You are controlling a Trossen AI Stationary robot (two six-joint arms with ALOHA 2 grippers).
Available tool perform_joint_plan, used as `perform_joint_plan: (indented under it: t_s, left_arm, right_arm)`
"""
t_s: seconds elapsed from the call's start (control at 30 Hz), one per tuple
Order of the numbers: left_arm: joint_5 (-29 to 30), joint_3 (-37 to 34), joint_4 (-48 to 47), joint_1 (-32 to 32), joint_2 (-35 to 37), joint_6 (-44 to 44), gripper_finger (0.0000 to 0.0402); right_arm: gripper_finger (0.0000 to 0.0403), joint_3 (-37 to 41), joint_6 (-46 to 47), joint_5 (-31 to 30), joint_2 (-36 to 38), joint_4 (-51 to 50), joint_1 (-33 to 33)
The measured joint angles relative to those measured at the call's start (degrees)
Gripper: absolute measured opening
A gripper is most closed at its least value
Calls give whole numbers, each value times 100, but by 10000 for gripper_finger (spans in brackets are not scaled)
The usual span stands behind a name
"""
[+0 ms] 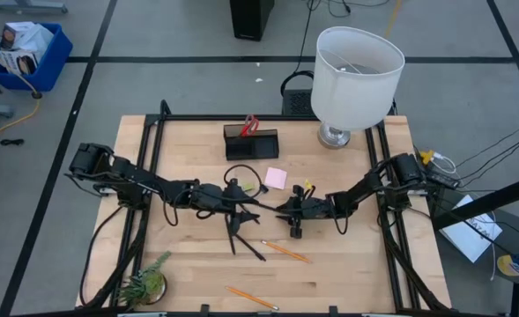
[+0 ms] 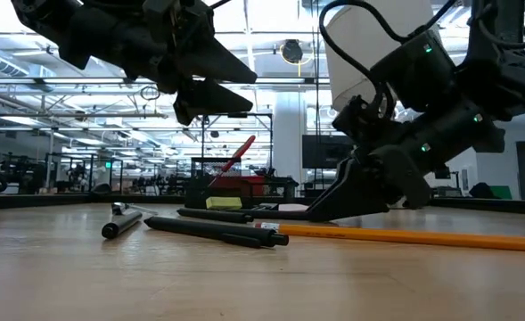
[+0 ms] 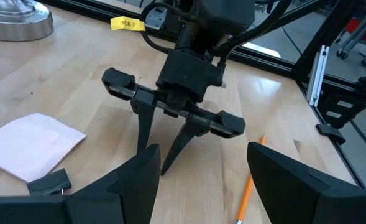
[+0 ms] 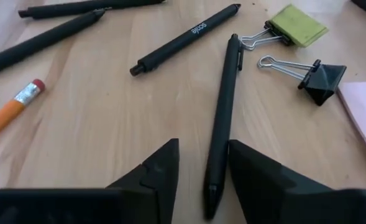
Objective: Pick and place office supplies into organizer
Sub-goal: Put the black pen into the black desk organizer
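**Q:** Left gripper point(image 2: 235, 89) first: what is it doing?

**Me:** It hangs above the table's middle, over the loose black pens point(image 1: 241, 238), with its fingers spread and nothing between them. It is waiting.

**Q:** And the right gripper point(image 4: 202, 149)?

**Me:** It is down at the wood, just right of centre. One black pen point(image 4: 225, 106) lies between its fingers, which are apart. One finger is almost on the barrel and the other has a gap, so I am not pinching the pen yet.

**Q:** How will that pen handle?

**Me:** I judge it light, stiff and smooth. It is round, so it could roll or swing if I squeeze it near the tip. I would rather hold it nearer mid-barrel, across its width and clear of the pocket clip.

**Q:** Is anything crowding it?

**Me:** A second pen point(image 4: 186, 38) angles off beside it, and a black binder clip point(image 4: 322, 74) lies near its other side.

**Q:** Where does it go?

**Me:** The organizer point(image 1: 250, 141) stands at the far middle of the table, left of the lamp point(image 1: 358, 66). Red scissors point(image 1: 250, 125) are already standing in it.
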State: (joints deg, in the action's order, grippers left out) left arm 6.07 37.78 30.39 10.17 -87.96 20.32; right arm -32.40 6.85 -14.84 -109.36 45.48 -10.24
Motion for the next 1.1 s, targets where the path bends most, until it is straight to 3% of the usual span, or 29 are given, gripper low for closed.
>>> perform_joint_plan:
  t_s: [0.13, 0.37, 0.87, 1.1]
  left_arm:
    - [0, 0, 11, 0, 0, 81, 248]
    - [0, 0, 12, 0, 0, 345, 248]
    - [588, 0, 762, 32, 0, 876, 248]
    - [600, 0, 1385, 297, 0, 338, 235]
  right_arm:
    - [107, -7, 33, 4, -15, -45, 9]
    - [22, -4, -1, -29, -24, -111, 11]
    - [23, 28, -63, -335, 240, 187, 22]
    - [23, 24, -219, -468, 929, 64, -102]
